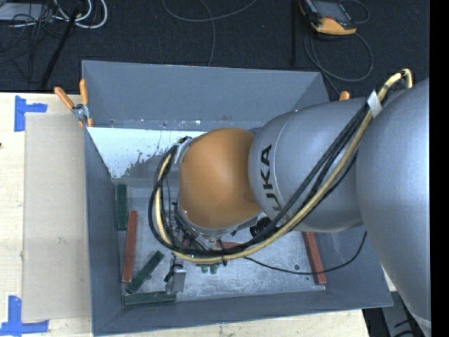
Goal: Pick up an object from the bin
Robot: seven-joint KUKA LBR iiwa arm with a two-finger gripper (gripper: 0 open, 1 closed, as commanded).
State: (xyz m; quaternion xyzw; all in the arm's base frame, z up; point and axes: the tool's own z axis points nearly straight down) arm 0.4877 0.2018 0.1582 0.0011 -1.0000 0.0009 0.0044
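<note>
Here, fingers (175, 278) (apart or together: cannot tell) just beside slanted dark-green block (148, 269).

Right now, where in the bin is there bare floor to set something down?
Bare floor lies between the arm and the right red bar. The left front corner is crowded with green bars and a red bar.

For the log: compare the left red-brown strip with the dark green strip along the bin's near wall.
Colour: red-brown strip versus dark green strip. Pose: the red-brown one runs front to back, the green one crosswise. The red-brown one looks longer than the green one. Both are thin, flat bars.
</note>
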